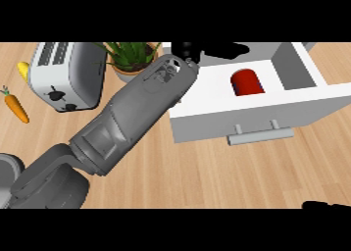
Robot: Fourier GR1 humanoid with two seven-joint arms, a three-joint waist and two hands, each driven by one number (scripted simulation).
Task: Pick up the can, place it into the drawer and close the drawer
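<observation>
Can (247, 81) lies inside the open drawer (207, 105). You cannot tell how the left hand (187, 50) fingers stand; the right hand (329, 205) likewise.

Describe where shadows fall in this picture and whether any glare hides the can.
Head view: light is even, with no glare; the red can lies on the brightly lit floor of the open drawer; the left hand is dark against the drawer's back; soft shadow edges the toaster.

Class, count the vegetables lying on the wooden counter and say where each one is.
2. A carrot lies at the far left, in front of the toaster. A yellow corn cob lies just behind it, partly hidden by the toaster's left side. The left forearm may hide others.
</observation>
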